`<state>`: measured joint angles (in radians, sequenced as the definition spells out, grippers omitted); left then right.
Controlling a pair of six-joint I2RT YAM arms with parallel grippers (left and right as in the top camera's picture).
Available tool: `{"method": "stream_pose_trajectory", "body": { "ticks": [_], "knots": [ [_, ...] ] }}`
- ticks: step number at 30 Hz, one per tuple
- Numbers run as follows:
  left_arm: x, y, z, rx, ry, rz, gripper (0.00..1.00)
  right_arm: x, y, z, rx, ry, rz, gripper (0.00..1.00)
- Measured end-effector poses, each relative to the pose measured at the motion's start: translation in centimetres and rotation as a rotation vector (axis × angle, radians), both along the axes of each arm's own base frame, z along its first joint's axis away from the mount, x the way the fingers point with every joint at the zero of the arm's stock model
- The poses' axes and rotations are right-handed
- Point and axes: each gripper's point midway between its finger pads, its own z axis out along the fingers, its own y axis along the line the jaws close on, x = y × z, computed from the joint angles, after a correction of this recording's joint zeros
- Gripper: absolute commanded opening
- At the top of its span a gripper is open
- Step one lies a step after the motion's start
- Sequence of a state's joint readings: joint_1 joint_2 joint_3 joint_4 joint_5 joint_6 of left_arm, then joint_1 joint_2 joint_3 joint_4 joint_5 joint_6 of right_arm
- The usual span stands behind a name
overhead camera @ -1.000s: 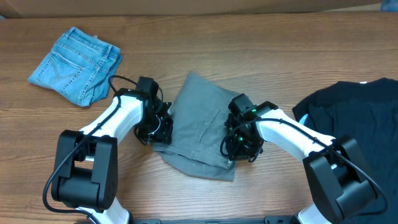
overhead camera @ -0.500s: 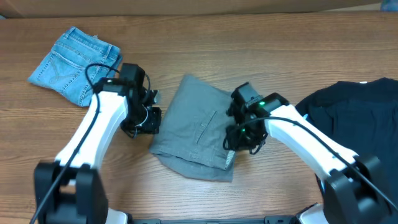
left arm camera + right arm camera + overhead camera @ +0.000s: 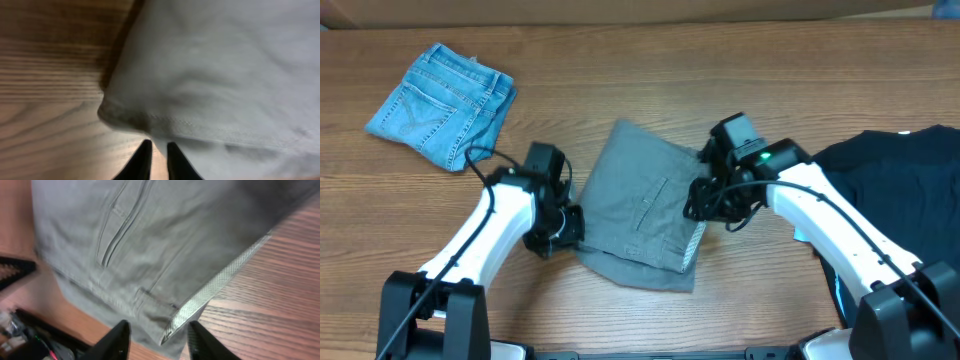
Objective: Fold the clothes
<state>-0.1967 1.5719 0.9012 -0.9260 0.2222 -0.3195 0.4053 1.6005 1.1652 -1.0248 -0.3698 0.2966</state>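
While the shorts (image 3: 638,205) lie centred overhead, left wrist has the left gripper (image 3: 156,159) nearly closed, holding nothing, by the hem. Right wrist has the right gripper (image 3: 158,332) wide over a corner, so I'd grab both layers.

Matt woven grey-khaki shorts (image 3: 642,207), pale herringbone lining – smooth grained wood table (image 3: 720,70), faded denim shorts (image 3: 442,104)

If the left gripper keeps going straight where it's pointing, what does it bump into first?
Most likely the hemmed edge of the plain grey-khaki woven shorts, lying just ahead of the left gripper; depth is hard to judge.
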Motion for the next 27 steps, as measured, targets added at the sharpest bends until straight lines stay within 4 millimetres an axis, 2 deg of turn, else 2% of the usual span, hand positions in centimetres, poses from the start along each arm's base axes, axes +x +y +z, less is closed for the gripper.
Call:
{"method": "stream_pose_trajectory", "body": {
  "ticks": [3,7,9,11,15,18,20,22,25,27],
  "knots": [
    [-0.1,0.1,-2.1,-0.003,-0.030,0.043,0.32,0.8,-0.9,0.8,0.011,-0.023,-0.042,0.49],
    [0.6,-0.1,-3.2,-0.021,-0.086,0.084,0.32,1.0,-1.2,3.1,0.041,-0.094,-0.056,0.52],
    [2.1,-0.4,-3.2,-0.034,-0.154,0.099,0.34,1.1,-1.1,4.1,0.057,-0.125,-0.056,0.53],
    [4.4,-0.4,-3.0,-0.037,-0.253,0.110,0.36,1.0,-1.1,5.2,0.073,-0.155,-0.054,0.54],
    [8.2,1.1,-2.3,-0.028,-0.386,0.192,0.49,1.0,-1.1,5.8,0.082,-0.175,-0.056,0.59],
    [10.9,2.7,-0.6,-0.040,-0.443,0.262,0.52,1.0,-1.1,5.8,0.082,-0.175,-0.057,0.60],
    [12.6,3.2,1.4,-0.061,-0.473,0.279,0.56,1.1,-1.0,5.9,0.084,-0.180,-0.057,0.60],
    [14.0,3.4,4.4,-0.094,-0.476,0.268,0.57,1.5,-0.9,6.0,0.091,-0.196,-0.058,0.62],
    [14.4,2.5,7.5,-0.151,-0.463,0.216,0.69,2.5,-0.5,6.5,0.111,-0.244,-0.058,0.65],
    [13.5,1.4,8.6,-0.191,-0.417,0.178,0.76,3.4,-0.2,6.9,0.127,-0.284,-0.061,0.67]
  ]
}}
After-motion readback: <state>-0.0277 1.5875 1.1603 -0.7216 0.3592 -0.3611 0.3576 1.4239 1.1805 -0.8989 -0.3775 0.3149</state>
